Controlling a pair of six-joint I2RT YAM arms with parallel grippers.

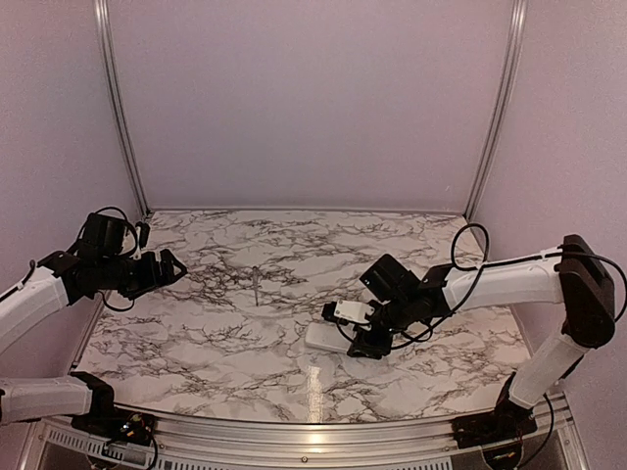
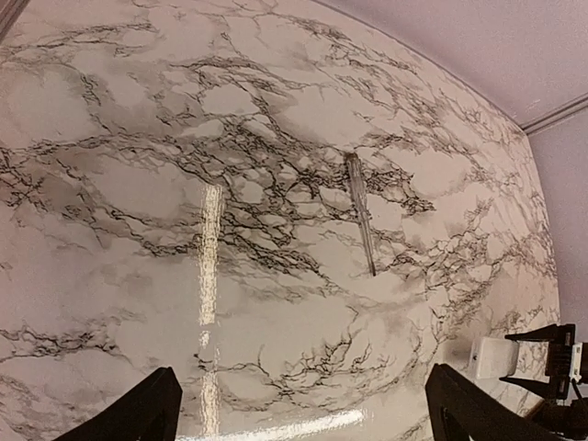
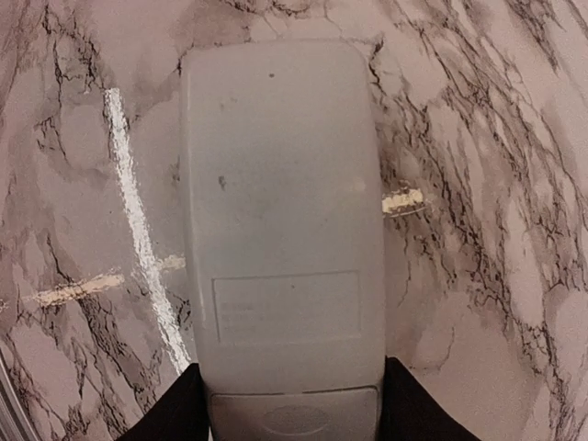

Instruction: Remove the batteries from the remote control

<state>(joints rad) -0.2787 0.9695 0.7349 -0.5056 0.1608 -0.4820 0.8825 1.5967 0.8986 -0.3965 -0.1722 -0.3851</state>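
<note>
**Right gripper clamped on the remote's end, left gripper spread wide**

The remote control [image 3: 280, 202] is a flat slab of matt white plastic with rounded corners. It is held in the right gripper, right of centre in the top view. Its upturned face is plain apart from a faint rectangular label outline. At the bottom of the right wrist view a separate cover piece [image 3: 294, 418] with an oval thumb dimple sits flush. The table is glossy white with black marble veining and carries bright streaks of reflected light. A slim grey pointed tool [image 1: 255, 284] lies near the middle of the top view, well apart from the remote.

The remote sits nearer the table's curved metal rail [image 1: 313, 431] at the bottom of the frame than the pale back wall [image 1: 313, 98]. It is well in from both side edges.

The right arm comes in from the right edge of the frame, its forearm long and low and its wrist tipped down. The right gripper [image 3: 292, 404] has its two black fingers [image 3: 175, 413] pressed against the remote's long sides at the cover end.

The left arm is folded at the left edge of the frame. The left gripper [image 2: 308, 413] hangs above the marble and points toward the centre. Its fingers [image 2: 138, 409] are spread wide with only tabletop between them.
</note>
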